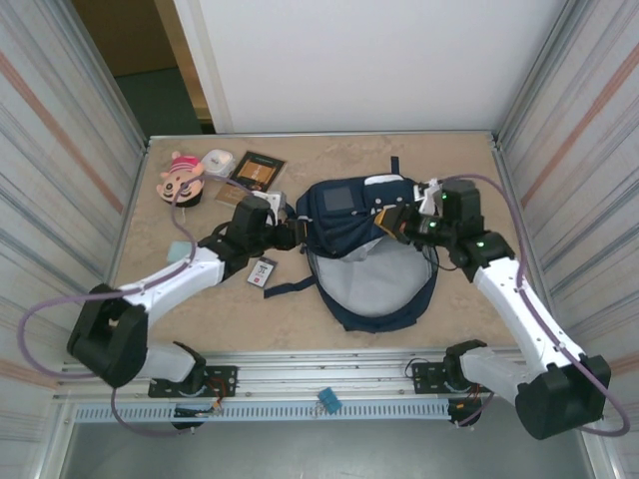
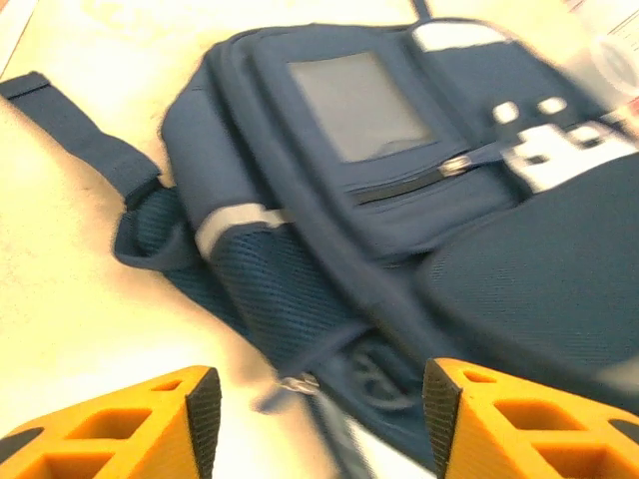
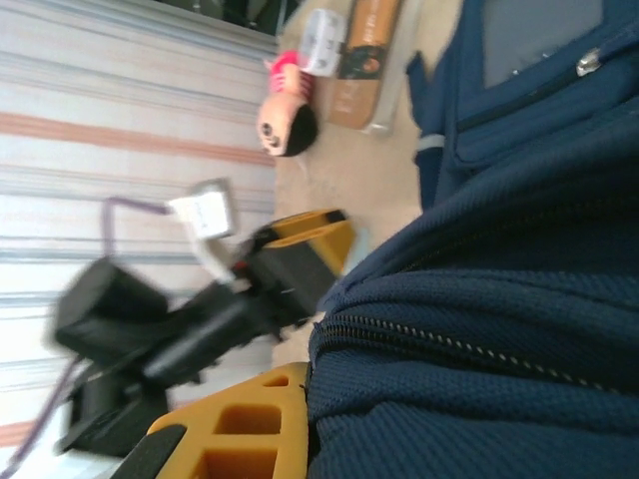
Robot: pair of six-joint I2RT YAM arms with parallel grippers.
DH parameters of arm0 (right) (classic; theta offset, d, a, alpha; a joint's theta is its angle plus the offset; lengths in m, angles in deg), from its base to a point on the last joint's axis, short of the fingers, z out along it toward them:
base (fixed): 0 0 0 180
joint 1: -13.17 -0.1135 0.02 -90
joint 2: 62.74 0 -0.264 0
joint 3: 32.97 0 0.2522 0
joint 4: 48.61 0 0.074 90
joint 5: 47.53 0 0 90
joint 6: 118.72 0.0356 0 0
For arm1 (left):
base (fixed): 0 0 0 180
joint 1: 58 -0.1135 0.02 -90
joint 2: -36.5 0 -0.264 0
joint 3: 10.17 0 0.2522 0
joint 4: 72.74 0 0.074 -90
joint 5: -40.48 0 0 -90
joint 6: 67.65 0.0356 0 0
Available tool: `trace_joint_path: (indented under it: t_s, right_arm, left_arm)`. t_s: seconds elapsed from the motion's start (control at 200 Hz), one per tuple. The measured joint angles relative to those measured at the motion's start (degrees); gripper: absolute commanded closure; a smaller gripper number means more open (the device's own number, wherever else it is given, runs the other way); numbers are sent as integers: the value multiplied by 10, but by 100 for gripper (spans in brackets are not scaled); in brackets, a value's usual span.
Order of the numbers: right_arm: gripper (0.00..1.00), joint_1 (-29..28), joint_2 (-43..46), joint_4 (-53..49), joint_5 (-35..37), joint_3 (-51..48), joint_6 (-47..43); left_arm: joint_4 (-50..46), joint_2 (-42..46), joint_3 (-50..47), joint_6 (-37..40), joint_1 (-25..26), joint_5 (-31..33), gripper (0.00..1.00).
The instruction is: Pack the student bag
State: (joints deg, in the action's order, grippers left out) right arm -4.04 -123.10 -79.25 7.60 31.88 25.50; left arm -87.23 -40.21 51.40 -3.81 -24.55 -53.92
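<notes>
From the top view I see the bag (image 1: 344, 228) lying near the middle of the surface (image 1: 260, 324), between the two arms. Its front panel, with a grey patch (image 1: 339, 197), faces up at the far end. Toward the arms the main compartment gapes, showing pale grey lining (image 1: 369, 281). The left arm (image 1: 190, 271) reaches in from the left, and the left jaws stand just beside the bag's left flank. In my left wrist view, which is blurred, the orange fingers (image 2: 150, 429) are spread wide with nothing pinched between them. Ahead of them lies a mesh side pocket (image 2: 280, 299) under a white stripe (image 2: 235, 225), and a dark strap (image 2: 85, 130) trails onto the surface. The right arm (image 1: 509, 299) reaches in from the right to the near edge of the bag's front panel. In my right wrist view one orange finger (image 3: 245, 429) lies against navy fabric beside a zip (image 3: 449, 344); the right jaws are pressed together, pinching a fold of the bag. Along the far left of the surface sit a pink toy (image 1: 181, 178), a round white thing (image 1: 218, 160) and a brown box (image 1: 258, 170). A small card (image 1: 262, 271) lies just beside the left arm, near the bag's strap.
</notes>
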Motion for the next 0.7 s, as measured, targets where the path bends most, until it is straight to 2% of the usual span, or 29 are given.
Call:
trace_joint_path:
  t_s: [0.19, 0.371, 0.556, 0.702]
  right_arm:
    - [97, -43, -40, 90, 76, -32, 20]
    - [91, -54, -92, 155, 116, -45, 26]
    - [72, -59, -116, 129, 131, -52, 49]
    - [56, -61, -116, 57, 129, -44, 59]
  left_arm:
    - [-25, 82, -3, -52, 28, 12, 43]
    - [-35, 101, -30, -84, 49, 31, 44]
    - [-37, 77, -30, -99, 82, 41, 44]
    - [-10, 2, 4, -101, 98, 40, 44]
